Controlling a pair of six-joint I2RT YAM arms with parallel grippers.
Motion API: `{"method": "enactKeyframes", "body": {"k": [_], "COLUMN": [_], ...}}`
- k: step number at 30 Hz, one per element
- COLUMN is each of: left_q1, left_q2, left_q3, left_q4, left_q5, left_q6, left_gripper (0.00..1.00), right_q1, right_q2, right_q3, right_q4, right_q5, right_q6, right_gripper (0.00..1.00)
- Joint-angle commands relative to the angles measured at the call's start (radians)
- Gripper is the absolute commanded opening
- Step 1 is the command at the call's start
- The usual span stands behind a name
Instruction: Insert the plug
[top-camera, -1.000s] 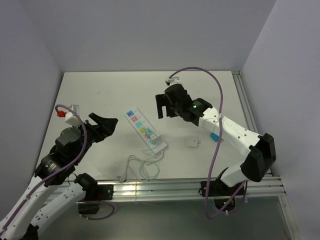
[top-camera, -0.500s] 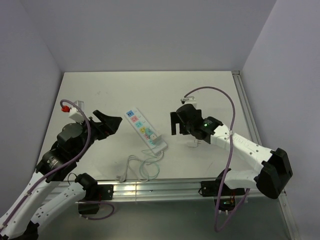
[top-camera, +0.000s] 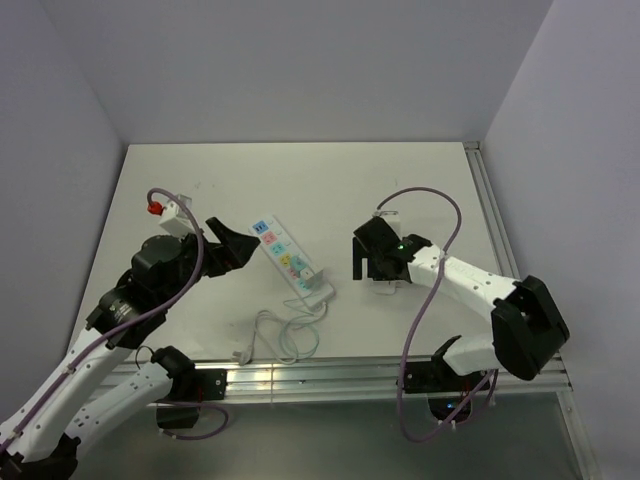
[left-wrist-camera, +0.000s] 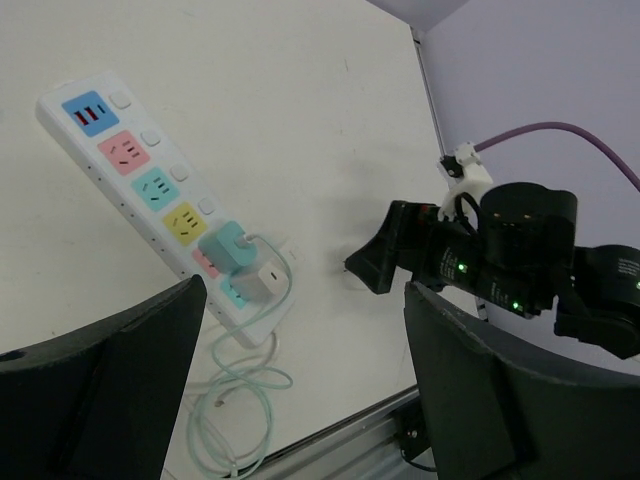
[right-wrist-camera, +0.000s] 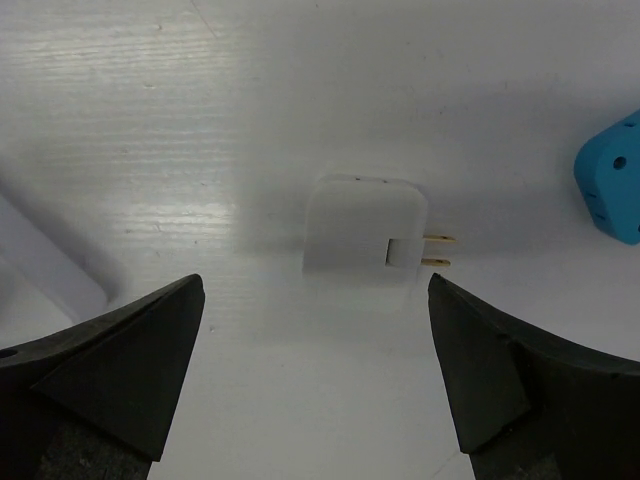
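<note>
The white plug (right-wrist-camera: 362, 228) lies flat on the table with its two brass prongs pointing right. My right gripper (right-wrist-camera: 315, 300) is open just above it, one finger at each side, touching nothing. In the top view the right gripper (top-camera: 371, 264) covers most of the plug (top-camera: 387, 288). The white power strip (top-camera: 290, 260) lies slanted at the table's middle, with coloured sockets and two plugs seated at its near end. It also shows in the left wrist view (left-wrist-camera: 160, 205). My left gripper (top-camera: 236, 245) is open and empty, left of the strip; its wrist view (left-wrist-camera: 305, 300) looks over the strip.
A pale green cable (top-camera: 287, 335) coils near the table's front edge below the strip. A blue adapter (right-wrist-camera: 610, 190) lies just right of the plug's prongs. A metal rail (top-camera: 380, 375) runs along the front edge.
My right gripper has swung from the table's middle toward the near side and come down over the white plug. My left gripper has moved slightly right, nearer the power strip.
</note>
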Motion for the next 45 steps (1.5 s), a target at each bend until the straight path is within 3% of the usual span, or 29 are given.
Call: {"method": "enactKeyframes", "body": {"k": [1,10,26,28,33,42,45], "left_q1": [0.003,0.003,0.003,0.003,0.001,0.003,0.003], "left_q2": [-0.012,-0.018,-0.016,-0.018,-0.052,-0.053,-0.056], "left_q3": [-0.016,-0.061,-0.059,-0.058,-0.069,-0.027,-0.035], "left_q4": [0.058,0.116,0.097,0.081,0.086,0.046,0.049], "left_q5": [0.072,0.134,0.126,0.114,0.103,0.092,0.095], "left_q6": [0.032,0.013,-0.002,-0.002,-0.015,-0.002,-0.007], "left_gripper": [0.87,0.87,0.86,0.86,0.87,0.87,0.87], "right_q1": [-0.003,-0.02,-0.077,-0.075,-0.077,-0.075,-0.075], "right_q2": [0.047,0.216,0.262,0.258,0.265,0.301,0.293], "right_q3": [0.012,0.046,0.04,0.029,0.029,0.079,0.096], "right_q4": [0.0,0.046,0.064,0.064,0.06,0.078,0.079], "right_q5": [0.006,0.026,0.006,0.003,-0.008,-0.101,-0.109], "right_q6": [0.036,0.03,-0.048,-0.044,-0.048,-0.064,-0.073], "right_gripper": [1.0,1.0,0.99,0.92,0.87,0.61,0.58]}}
